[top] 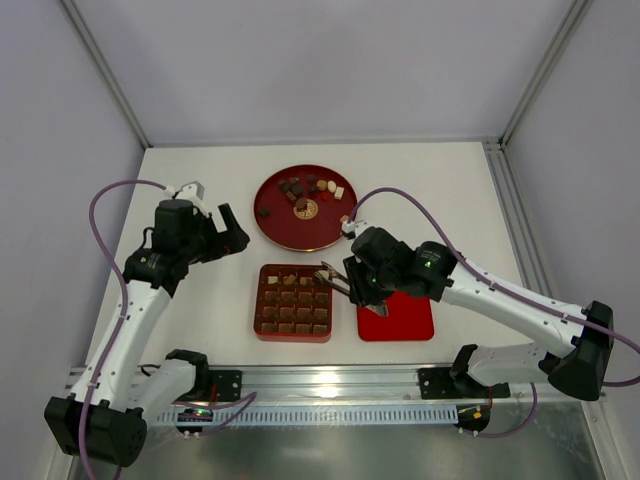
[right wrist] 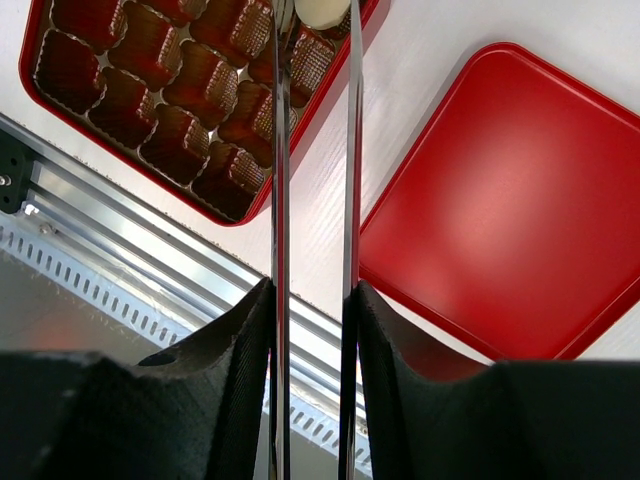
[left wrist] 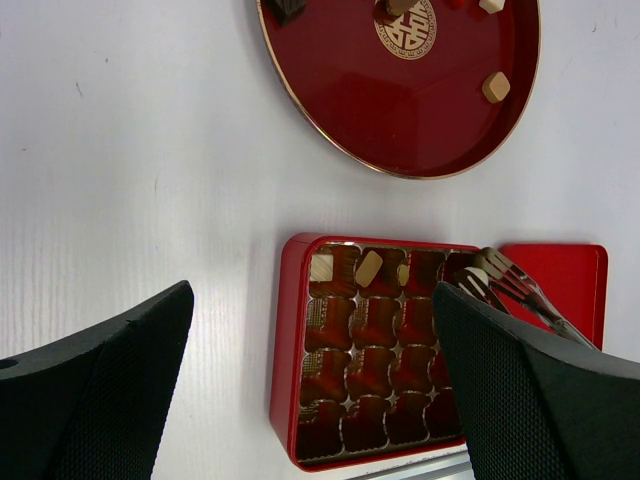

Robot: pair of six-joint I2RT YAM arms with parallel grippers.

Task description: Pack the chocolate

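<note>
The right claw (right wrist: 312, 310) squeezes one pair of tongs (right wrist: 280, 200), which pinch one cream chocolate (right wrist: 320, 10) over the red box's (left wrist: 285, 350) far right corner. The left claw (top: 232, 232) gapes wide, holding nothing. About fourteen chocolates (top: 311, 186) lie on the round plate (left wrist: 400, 120).

One tray (top: 300, 236), one box (top: 293, 338), one lid (top: 405, 320), one tongs (top: 335, 280), many chocolates (top: 297, 187)

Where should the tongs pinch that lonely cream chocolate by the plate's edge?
Pinch the cream chocolate across its two flat opposite sides, coming straight down from above. It is a small block lying alone on the bare red plate, so the tongs probably have room on either side.
</note>
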